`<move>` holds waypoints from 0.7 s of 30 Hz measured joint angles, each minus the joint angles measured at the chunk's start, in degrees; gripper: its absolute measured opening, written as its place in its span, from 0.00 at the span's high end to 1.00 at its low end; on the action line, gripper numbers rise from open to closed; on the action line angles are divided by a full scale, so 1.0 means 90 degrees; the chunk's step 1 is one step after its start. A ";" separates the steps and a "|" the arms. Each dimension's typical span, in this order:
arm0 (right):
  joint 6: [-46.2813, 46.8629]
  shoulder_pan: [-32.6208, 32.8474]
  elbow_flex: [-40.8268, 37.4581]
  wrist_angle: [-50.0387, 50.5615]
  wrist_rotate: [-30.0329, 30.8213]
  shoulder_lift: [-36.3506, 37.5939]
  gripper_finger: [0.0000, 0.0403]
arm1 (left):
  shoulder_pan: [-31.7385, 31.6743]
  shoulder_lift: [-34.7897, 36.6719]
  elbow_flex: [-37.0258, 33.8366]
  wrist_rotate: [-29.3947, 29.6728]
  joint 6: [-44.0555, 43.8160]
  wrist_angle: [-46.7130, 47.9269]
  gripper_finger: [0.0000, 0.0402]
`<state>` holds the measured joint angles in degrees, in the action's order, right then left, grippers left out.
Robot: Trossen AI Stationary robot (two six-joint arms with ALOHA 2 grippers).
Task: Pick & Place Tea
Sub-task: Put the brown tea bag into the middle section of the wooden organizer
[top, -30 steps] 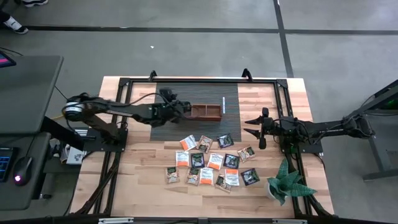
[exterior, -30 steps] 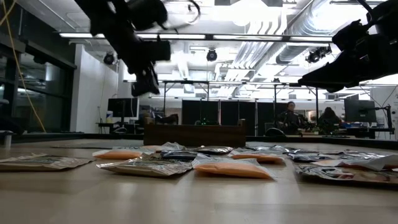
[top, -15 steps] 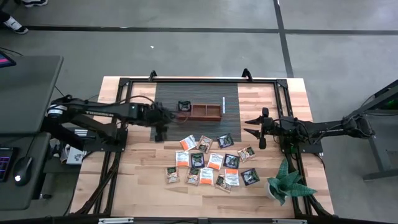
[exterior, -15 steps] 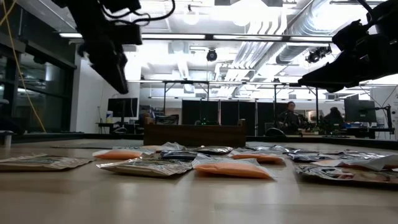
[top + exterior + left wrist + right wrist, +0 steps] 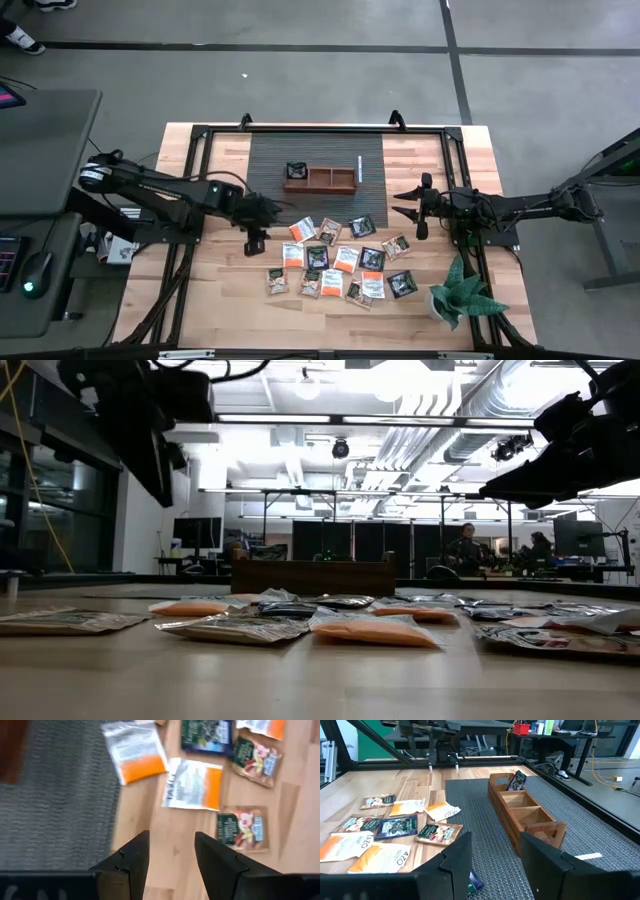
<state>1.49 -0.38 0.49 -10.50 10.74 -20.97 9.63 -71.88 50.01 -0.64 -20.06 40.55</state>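
Progress: one dark sachet (image 5: 296, 169) stood in the tray (image 5: 320, 180); the rest (image 5: 340, 258) lay on the surface
Left gripper (image 5: 254, 239): jaws spread, empty, beside the pile
Right gripper (image 5: 410, 211): jaws spread, waiting

Layout, high view: ridged rectangular mat (image 5: 270, 160) at upper centre of the tabletop; three-compartment wooden tray (image 5: 320, 180) on its middle. One small square sachet (image 5: 295, 169) in the tray's left compartment. Scattered flat tea sachets (image 5: 345, 258) below the mat, centre frame. Spiky potted plant (image 5: 457, 293) lower right.
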 joint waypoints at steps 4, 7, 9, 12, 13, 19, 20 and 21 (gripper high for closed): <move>-0.0002 0.0000 0.0000 0.0007 0.0000 0.0000 0.60 | 0.0415 -0.0122 -0.0191 -0.0003 -0.0478 -0.0288 0.62; 0.0000 0.0000 0.0001 0.0011 0.0000 0.0002 0.60 | 0.0782 -0.0162 -0.0373 0.0013 -0.0986 -0.0433 0.62; 0.0000 0.0000 0.0002 0.0009 0.0000 0.0000 0.61 | 0.1015 -0.0223 -0.0402 0.0083 -0.1347 -0.0599 0.62; -0.0002 0.0000 0.0000 0.0025 0.0000 0.0000 0.61 | 0.1191 -0.0500 -0.0426 0.0130 -0.1836 -0.0542 0.62; -0.0002 0.0000 0.0000 0.0026 0.0002 0.0000 0.61 | 0.1243 -0.0583 -0.0429 0.0124 -0.1983 -0.0552 0.62; -0.0001 0.0000 0.0002 0.0024 0.0000 0.0000 0.60 | 0.1405 -0.1142 -0.0384 -0.0396 -0.2437 -0.1123 0.62; -0.0001 0.0000 0.0000 0.0024 0.0000 0.0000 0.60 | 0.1408 -0.1240 -0.0335 -0.0430 -0.2468 -0.1235 0.62; -0.0002 0.0000 0.0001 0.0027 0.0000 0.0000 0.60 | 0.1420 -0.1335 -0.0286 -0.0467 -0.2478 -0.1278 0.62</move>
<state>1.48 -0.38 0.50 -10.26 10.74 -20.97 22.41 -83.90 47.43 -4.84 -42.36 29.04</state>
